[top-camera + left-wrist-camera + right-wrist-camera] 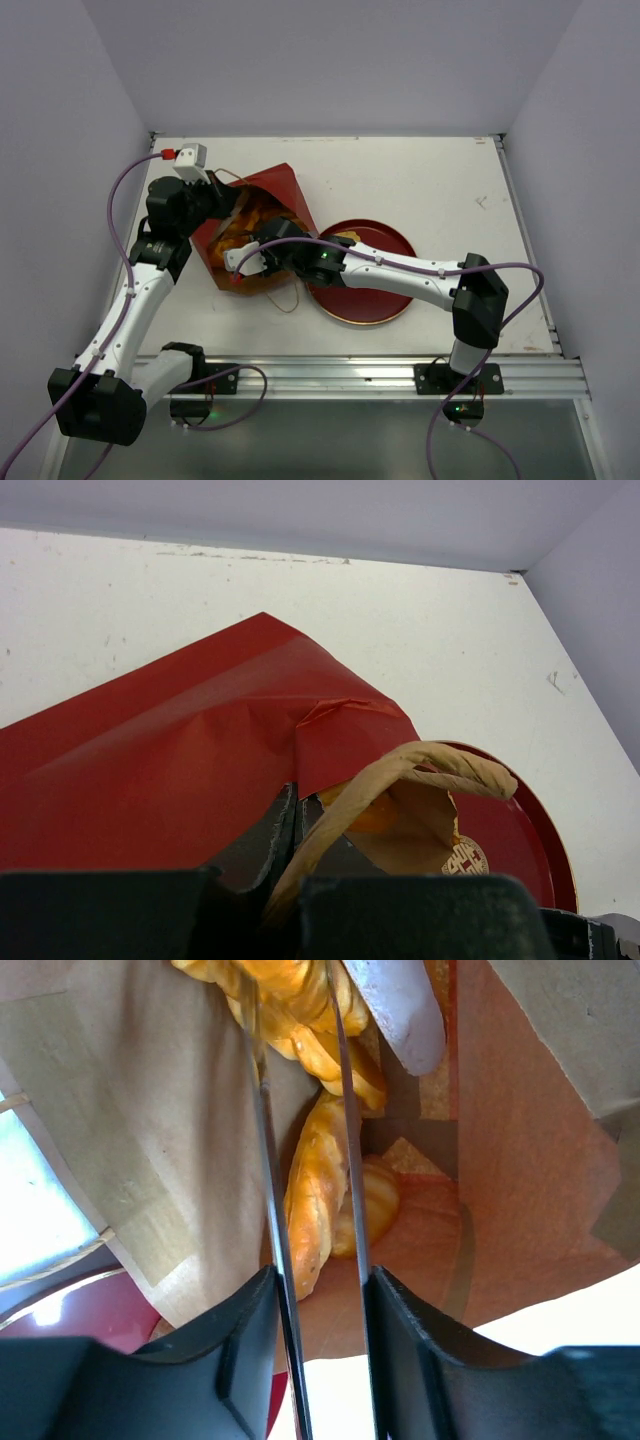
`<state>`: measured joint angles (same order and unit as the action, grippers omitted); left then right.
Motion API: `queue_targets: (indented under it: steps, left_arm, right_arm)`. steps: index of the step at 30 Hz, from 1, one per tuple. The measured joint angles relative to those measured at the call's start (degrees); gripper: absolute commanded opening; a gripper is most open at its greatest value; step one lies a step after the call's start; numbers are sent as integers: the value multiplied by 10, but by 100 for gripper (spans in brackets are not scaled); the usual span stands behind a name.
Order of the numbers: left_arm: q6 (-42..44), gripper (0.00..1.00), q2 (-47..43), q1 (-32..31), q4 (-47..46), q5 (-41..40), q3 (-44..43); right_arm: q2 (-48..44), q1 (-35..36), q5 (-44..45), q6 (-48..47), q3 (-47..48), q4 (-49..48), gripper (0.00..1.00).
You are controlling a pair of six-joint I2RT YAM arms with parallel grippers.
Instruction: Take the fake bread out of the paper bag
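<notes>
The paper bag (268,200) stands upright left of centre, red outside, brown kraft inside (130,1130). My left gripper (220,196) is shut on the bag's upper rim; in the left wrist view its fingers (285,825) pinch the paper beside the brown rolled edge (420,765). My right gripper (244,262) reaches into the bag's mouth, open. Its fingers (262,1110) straddle an orange-golden long loaf (312,1190). A twisted golden loaf (290,1000) lies near the fingertips, a small round bun (378,1205) sits deeper, and a pale whitish piece (400,1005) lies at the top right.
A round red plate (385,300) lies right of the bag, under the right forearm. Grey walls enclose the white table (430,180) at the back and sides. A thin cord handle (290,298) trails from the bag toward the near edge.
</notes>
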<state>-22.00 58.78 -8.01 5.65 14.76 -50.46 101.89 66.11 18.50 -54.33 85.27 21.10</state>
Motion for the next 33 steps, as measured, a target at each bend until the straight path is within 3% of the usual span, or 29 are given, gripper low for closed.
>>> queue_targets:
  steps: [3, 7, 10, 33]
  left_arm:
    - [0, 0, 0, 0, 0, 0, 0]
    - [0, 0, 0, 0, 0, 0, 0]
    - [0, 0, 0, 0, -1, 0, 0]
    - [1, 0, 1, 0, 0, -42, -4]
  right_arm:
    - [0, 0, -1, 4, 0, 0, 32]
    - [0, 0, -3, 7, 0, 0, 7]
    - [0, 0, -7, 8, 0, 0, 0]
    - [-214, -45, -101, 19, -125, 39, 0]
